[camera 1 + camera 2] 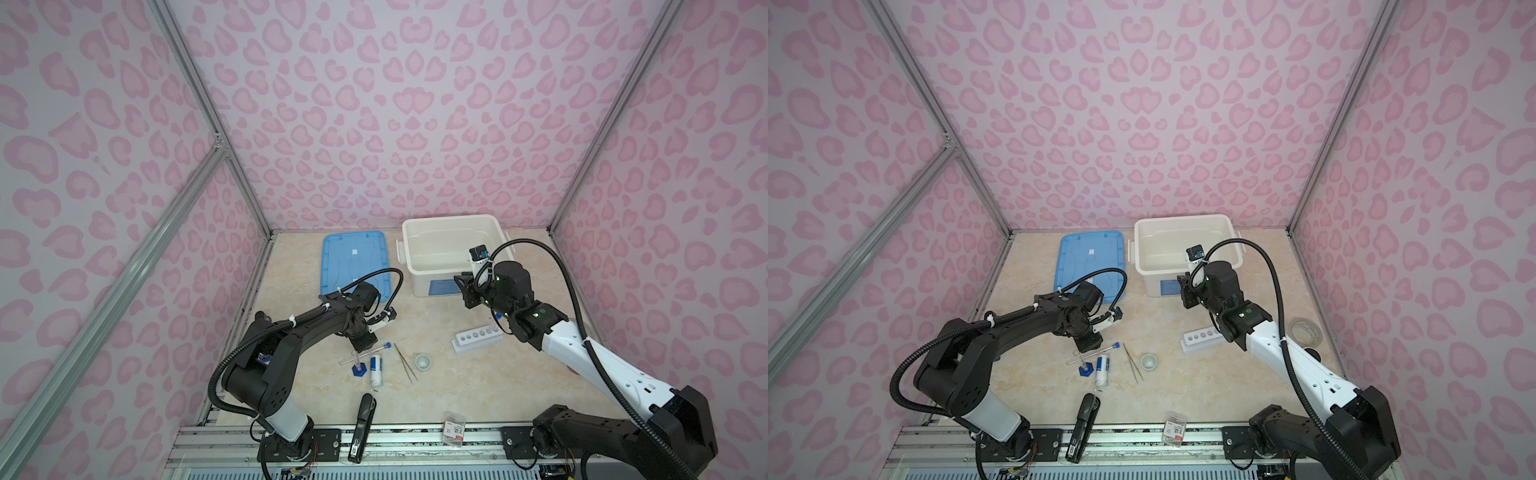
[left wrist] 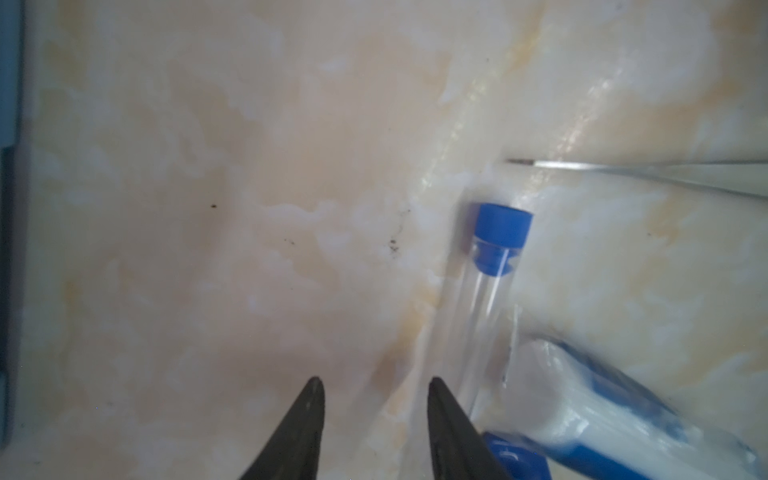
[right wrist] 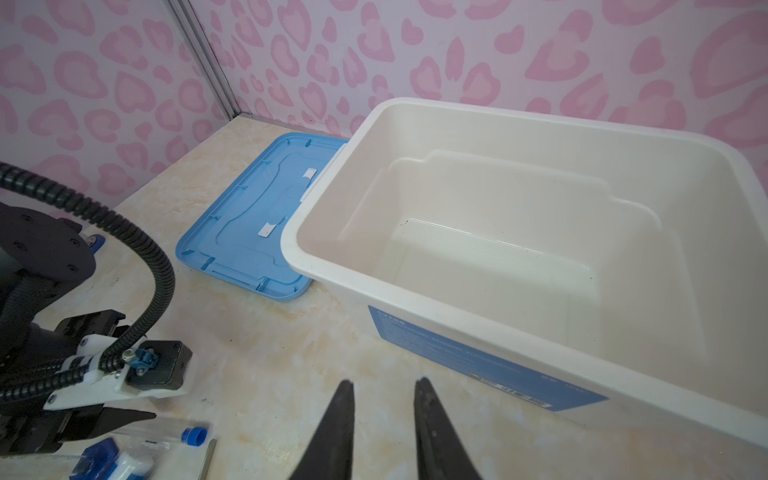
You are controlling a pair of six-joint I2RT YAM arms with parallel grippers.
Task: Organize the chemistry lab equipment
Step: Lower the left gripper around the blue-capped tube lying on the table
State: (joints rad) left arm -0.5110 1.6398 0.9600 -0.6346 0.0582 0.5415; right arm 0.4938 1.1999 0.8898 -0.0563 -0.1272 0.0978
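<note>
Tube with a blue cap (image 1: 371,350) lying flat on the marble-patterned tabletop (image 1: 478,386), seen in both top views. In the left wrist view this tube (image 2: 486,299) runs just beside one finger of the left gripper (image 2: 376,384), whose jaws are spread with part of the clear tube showing between them.

Cluster around the tube:
- Blue-based small cylinder (image 1: 358,368). Its clear body crosses the tube's line, and contact cannot be told.
- White blue-labelled bottle (image 1: 376,370), lying on its side.
- Metal tweezers (image 1: 405,362).
- Tiny white cup (image 1: 423,361), upright. The tweezers and the cup lie apart from each other and from the bottle.

Six-hole white rack (image 1: 476,337) stands well apart toward the right, its far end under the right arm.

A broad strip of bare tabletop separates the cluster from the white bin (image 1: 449,239) and the blue lid (image 1: 353,257) at the far wall. The lid lies flat just beside the bin, and the left arm's wrist overhangs its near edge.

Right gripper (image 3: 384,384), jaws parted and holding nothing, hovers over bare tabletop near the bin's front wall, outside the rim.

Black stapler (image 1: 362,424) lies across the near table edge onto the metal rail (image 1: 415,442), with a small packet (image 1: 454,430) at the same edge. Tape roll (image 1: 1306,330) sits by the right wall.
</note>
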